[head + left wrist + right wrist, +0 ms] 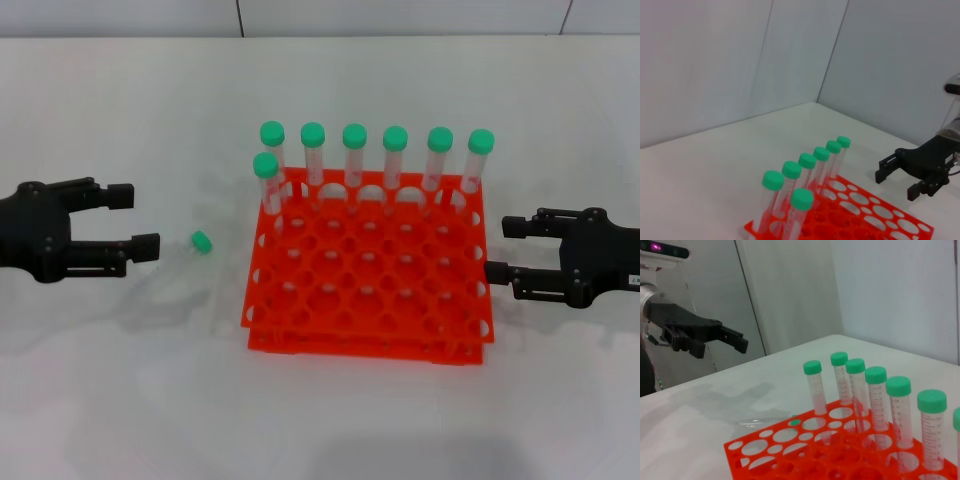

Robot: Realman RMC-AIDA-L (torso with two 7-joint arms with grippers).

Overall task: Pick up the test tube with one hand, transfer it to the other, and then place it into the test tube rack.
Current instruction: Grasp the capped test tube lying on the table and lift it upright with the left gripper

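Observation:
The test tube [190, 250] lies on the white table, its green cap toward the orange rack [345, 322] and its clear body hard to see. My left gripper [135, 220] is open and empty, just left of the tube and not touching it. My right gripper [505, 248] is open and empty at the rack's right edge. The right wrist view shows the lying tube [767, 422] beyond the rack [805, 460] and the left gripper [725, 346] above the table. The left wrist view shows the rack [875, 225] and the right gripper [896, 185].
Several green-capped tubes [354, 160] stand upright in the rack's back row, and one more [267, 185] stands in the second row at the left. They also show in the left wrist view [807, 172]. A pale wall runs behind the table.

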